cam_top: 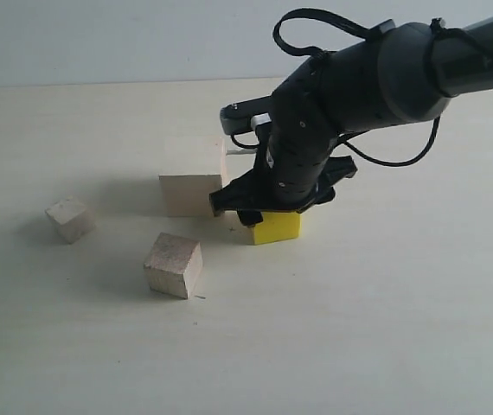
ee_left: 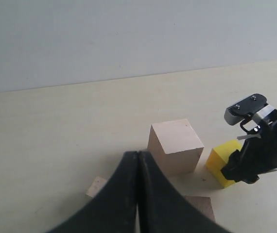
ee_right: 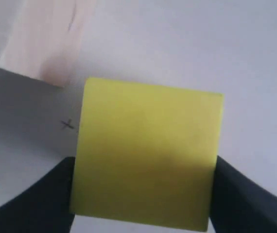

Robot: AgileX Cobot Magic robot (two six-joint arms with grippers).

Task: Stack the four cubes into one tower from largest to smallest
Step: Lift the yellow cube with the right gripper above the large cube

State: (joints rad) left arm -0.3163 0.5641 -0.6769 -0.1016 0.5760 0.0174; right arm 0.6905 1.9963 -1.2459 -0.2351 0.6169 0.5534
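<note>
The yellow cube (cam_top: pixel 277 228) rests on the table just right of the large pale wood cube (cam_top: pixel 193 177). My right gripper (cam_top: pixel 264 216) is down over it, a black finger pressed against each of two opposite sides of the yellow cube (ee_right: pixel 146 150). The medium wood cube (cam_top: pixel 174 264) stands in front and to the left, and the small wood cube (cam_top: pixel 70 220) sits farther left. My left gripper (ee_left: pixel 137 160) is shut and empty, held above the table and looking toward the large cube (ee_left: pixel 175 145) and the yellow cube (ee_left: pixel 223 162). It is outside the exterior view.
The right arm (cam_top: pixel 402 69) reaches in from the upper right over the pale tabletop (cam_top: pixel 359 328). A small pen cross (ee_right: pixel 68 124) marks the table beside the yellow cube. A plain wall (cam_top: pixel 99 35) closes off the far edge.
</note>
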